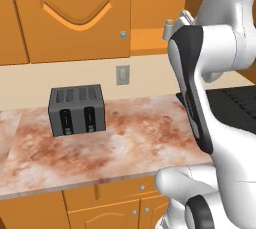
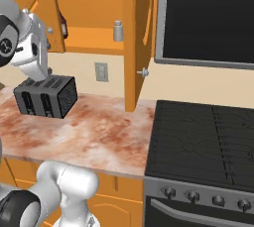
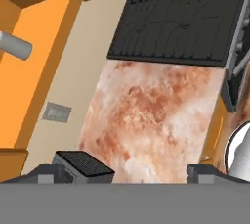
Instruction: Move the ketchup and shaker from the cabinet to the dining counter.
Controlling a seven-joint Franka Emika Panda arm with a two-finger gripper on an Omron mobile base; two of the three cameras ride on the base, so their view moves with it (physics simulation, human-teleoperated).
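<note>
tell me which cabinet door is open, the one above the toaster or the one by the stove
The door by the stove: it stands edge-on, baring the shelf with the shaker. The arched-panel door above the toaster is shut.

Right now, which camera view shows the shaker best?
The right base view: the shaker stands upright and whole on the cabinet shelf. The left base view shows most of it beside the arm. The hand view shows it at the edge, cut off.

No text, label, brand, number or sign can be read on anything here; every surface near the hand is plain and bears no lettering.
</note>
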